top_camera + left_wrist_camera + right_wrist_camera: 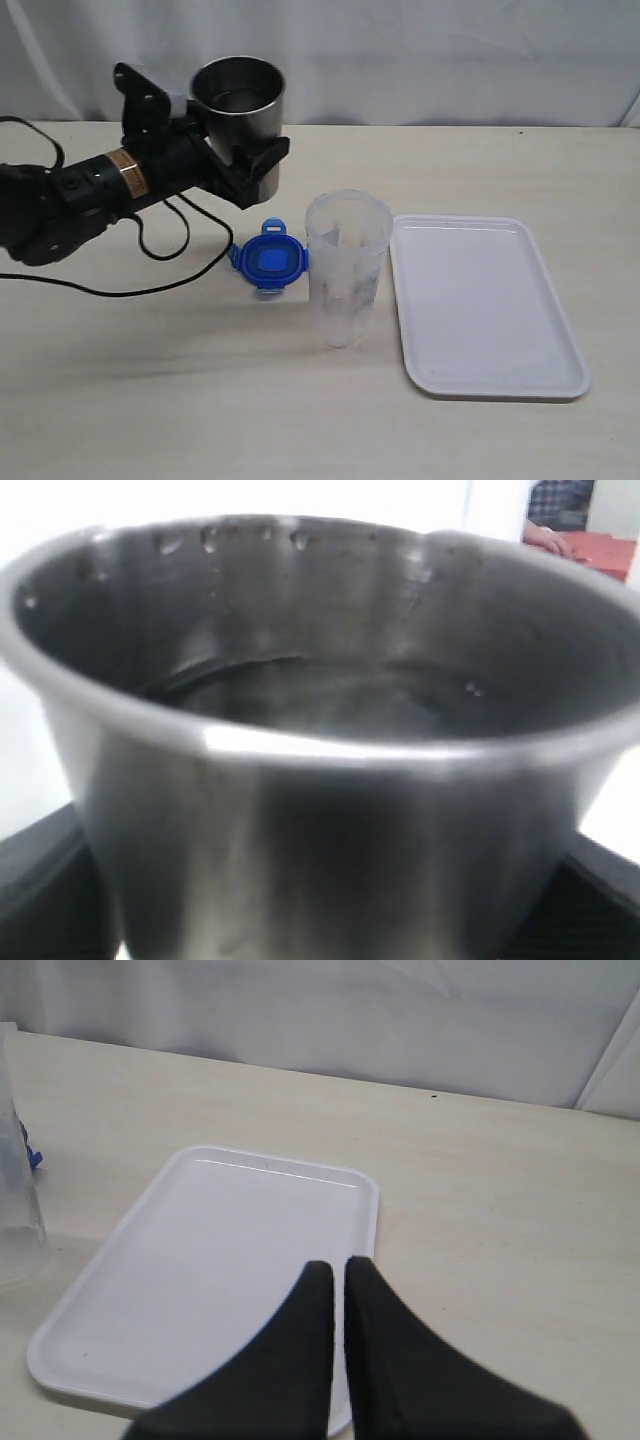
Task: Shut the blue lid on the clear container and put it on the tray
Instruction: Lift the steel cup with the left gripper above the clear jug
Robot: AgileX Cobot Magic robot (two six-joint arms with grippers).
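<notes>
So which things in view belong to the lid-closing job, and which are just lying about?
Belongs to the job:
- blue lid, flat on the table beside the container
- clear container, upright, no lid on
- tray, white, to the container's other side

Not part of it:
- steel cup, not lying about but held off the table in the left end effector

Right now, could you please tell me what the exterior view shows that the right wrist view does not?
Only the exterior view shows the cup, gripped by the left pincer, and the whole lid. Only the right wrist view shows the right pincer, shut, with the tray ahead of it. Both share the tray, the container and the table. The wrist view catches only the container's edge and a blue sliver beside it, probably the lid.
</notes>
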